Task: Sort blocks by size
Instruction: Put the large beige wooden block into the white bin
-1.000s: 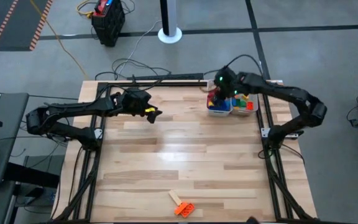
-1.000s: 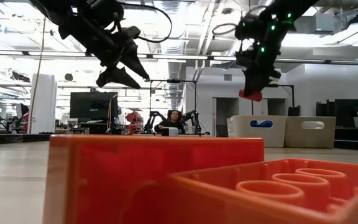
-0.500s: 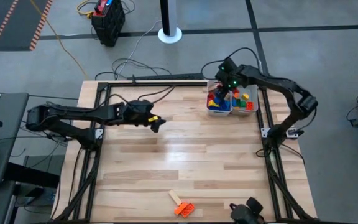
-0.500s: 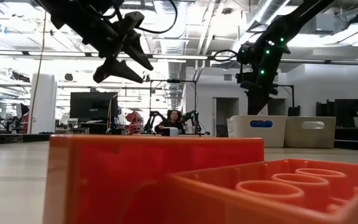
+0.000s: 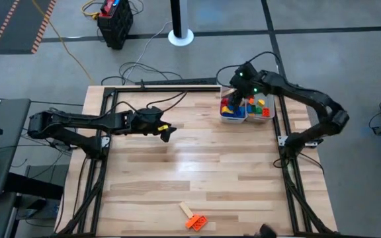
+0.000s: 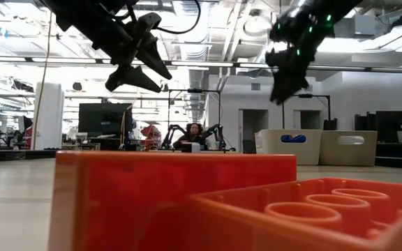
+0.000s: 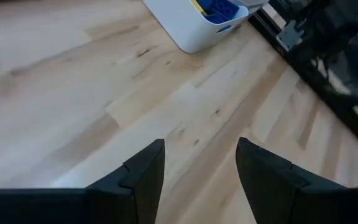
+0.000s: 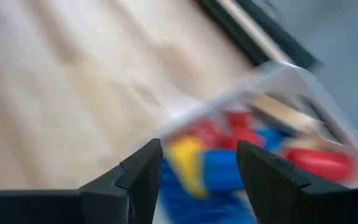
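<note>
Right gripper (image 5: 239, 99) spread apart and empty, hovering just above blocks (image 5: 233, 107) piled in two white trays (image 5: 233, 119) at the table's far edge, left gripper (image 5: 166, 133) parted, empty, above bare table (image 5: 197, 165), orange block (image 5: 196, 222) near the front edge.

Even, bright overhead light on the pale wooden table (image 5: 197, 165), soft faint shadows, glaring white ceiling lights in the low view, huge out-of-focus orange studded plastic brick (image 6: 187, 202) up close, right wrist view heavily motion-blurred, left wrist view slightly soft.
</note>
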Controlling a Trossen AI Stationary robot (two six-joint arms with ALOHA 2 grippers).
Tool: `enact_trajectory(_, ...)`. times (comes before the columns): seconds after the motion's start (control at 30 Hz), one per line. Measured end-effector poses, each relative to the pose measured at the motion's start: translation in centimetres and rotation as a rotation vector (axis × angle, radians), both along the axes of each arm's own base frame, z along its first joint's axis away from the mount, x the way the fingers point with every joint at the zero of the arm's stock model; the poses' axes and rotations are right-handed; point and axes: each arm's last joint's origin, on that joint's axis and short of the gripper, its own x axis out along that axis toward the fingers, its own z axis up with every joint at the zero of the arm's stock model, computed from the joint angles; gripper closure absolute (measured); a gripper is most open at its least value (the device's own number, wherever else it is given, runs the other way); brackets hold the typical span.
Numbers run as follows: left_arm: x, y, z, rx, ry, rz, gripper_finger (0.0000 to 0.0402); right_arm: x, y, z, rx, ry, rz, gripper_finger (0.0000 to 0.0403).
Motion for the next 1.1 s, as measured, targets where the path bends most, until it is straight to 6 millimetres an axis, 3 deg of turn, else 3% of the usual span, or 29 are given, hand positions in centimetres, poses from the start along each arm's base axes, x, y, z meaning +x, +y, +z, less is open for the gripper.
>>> enact_trajectory(0.1,0.0,0.3,0.0,0.047,0.018,-0.053,0.0214,1.4,2.8,1.3,0.045,-0.100,0.070,0.0169)
enact_trajectory(0.23,0.0,0.5,0.1,0.053,0.009,-0.251,0.0214,3.2,6.5,1.6,0.096,-0.131,0.087,0.0169)
enact_trajectory(0.53,0.1,-0.9,0.1,0.091,-0.036,-0.672,0.0214,6.3,12.8,0.7,0.168,-0.179,-0.147,0.0168)
enact_trajectory(0.73,-0.1,-4.2,-0.3,0.306,-0.033,-1.022,0.0214,5.8,17.3,0.5,0.226,-0.164,-0.318,0.0168)
enact_trajectory(0.87,0.3,-6.0,-0.7,0.432,-0.038,-1.134,0.0214,4.4,20.2,-0.4,0.289,-0.054,-0.448,0.0168)
enact_trajectory(1.1,2.6,-8.4,-4.4,0.335,-0.005,-1.276,0.0214,2.3,25.0,-0.9,0.355,0.008,-0.614,0.0168)
